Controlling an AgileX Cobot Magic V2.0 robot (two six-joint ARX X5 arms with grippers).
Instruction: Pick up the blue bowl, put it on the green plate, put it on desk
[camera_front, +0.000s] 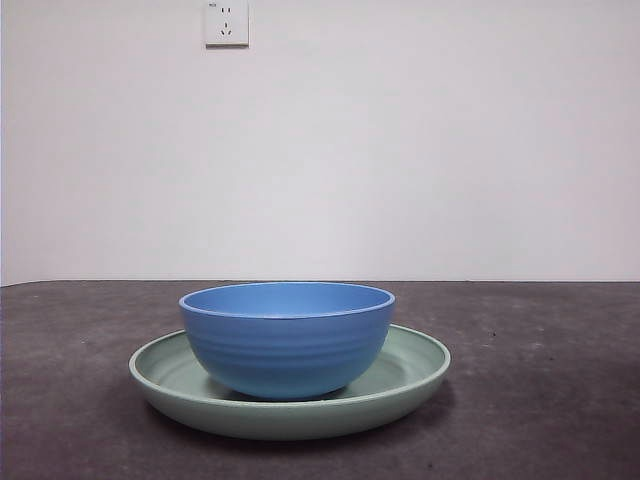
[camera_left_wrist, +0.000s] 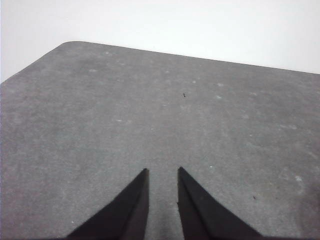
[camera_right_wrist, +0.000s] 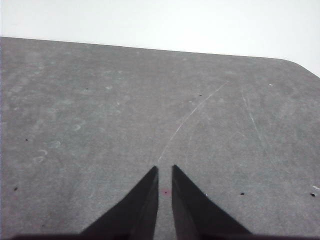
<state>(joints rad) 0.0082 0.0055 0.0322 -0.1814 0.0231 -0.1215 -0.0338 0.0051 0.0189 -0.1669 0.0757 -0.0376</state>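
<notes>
sitting upright inside green plate, blue bowl rests on plate's floor, near centre. plate flat on dark speckled bench, rim showing all round bowl. white wall socket high on wall behind. left claw hangs over bare bench, jaws narrowly apart, gripping nothing. right claw over bare scratched bench, jaws nearly closed with slim gap, gripping nothing. neither claw visible in front view.

Blue bowl: round, medium blue, faint ridges outside, upright, empty as far as visible, resting inside green plate. Plate: wide, shallow, pale mint, glossy raised rim, flat on dark grey speckled desk, beneath bowl.
</notes>
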